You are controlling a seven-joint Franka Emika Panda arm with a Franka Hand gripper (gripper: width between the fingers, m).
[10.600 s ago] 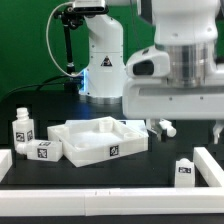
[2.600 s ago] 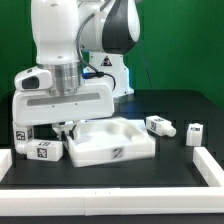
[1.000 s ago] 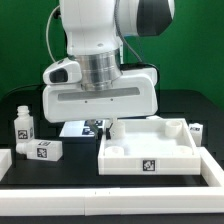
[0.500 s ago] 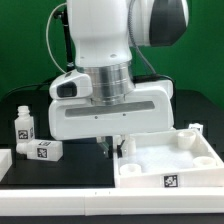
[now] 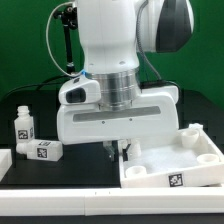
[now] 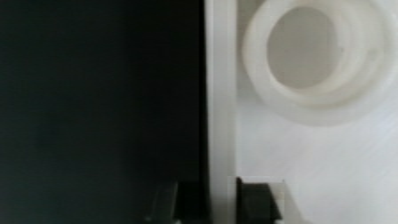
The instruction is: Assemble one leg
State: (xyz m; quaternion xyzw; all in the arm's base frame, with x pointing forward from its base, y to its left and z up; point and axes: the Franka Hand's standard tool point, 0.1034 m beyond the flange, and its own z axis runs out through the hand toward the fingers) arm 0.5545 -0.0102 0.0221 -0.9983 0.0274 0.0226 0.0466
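The small white plastic rectangular leg (image 5: 22,126) standing upright near the exterior view's left edge looks light and stiff to me, a hard moulded peg that won't give under a squeeze. Its smooth faces could be slippery, so I'd pinch it across two opposite flat sides around mid-length, clear of whichever end has to go into a hole. It is chalk-white, with a black-and-white square marker tag on the face turned toward us. A second leg (image 5: 42,150) of the same kind lies on its side just in front of it on the black counter (image 5: 75,165), tag up, and what seems to be a third leg (image 5: 197,131) peeks out at the exterior view's right. None of them is being handled: the tool (image 5: 116,150) is well apart from them, closed on the wall of the large white plastic tray-like piece (image 5: 150,178) at that piece's end toward the exterior view's left. The wrist view bears this out, with the dark fingers (image 6: 178,200) either side of the thin white wall and a round corner hole (image 6: 317,55) just beyond.
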